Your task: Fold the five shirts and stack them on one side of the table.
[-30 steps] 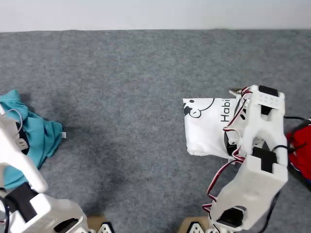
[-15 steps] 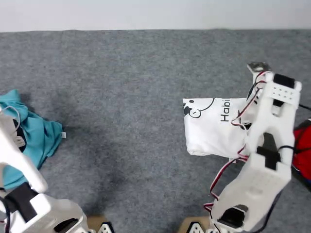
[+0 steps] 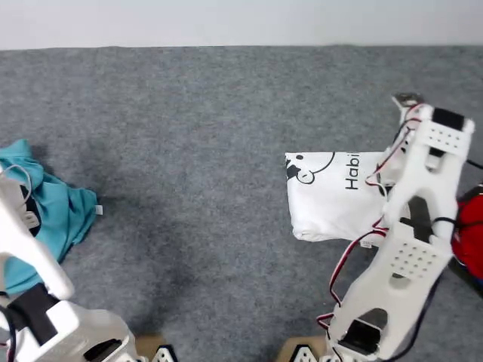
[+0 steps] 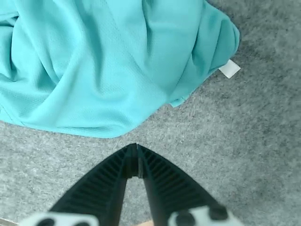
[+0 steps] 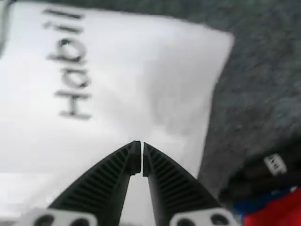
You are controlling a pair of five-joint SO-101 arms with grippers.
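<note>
over to the white shirt first: folded into a flat rectangle, lying print-side up toward the right edge of the table. hanging straight over it, the right gripper, pressed together and pinching nothing, tips above plain white cloth just beside the black lettering; cannot tell whether touching the cloth. covering the shirt's right end from the high view, the white right arm.

out by the table's right edge, close beside the white one, a bunched red shirt, partly hidden behind that arm.

now across to the left edge of the table: a teal shirt, unfolded and rumpled in a loose heap, with a small white tag poking out on the side facing the middle. poised over bare grey table just off its hem, the left gripper, pressed together too, gripping nothing, clear of the cloth. well apart from the white shirt, with open grey table in between.
</note>
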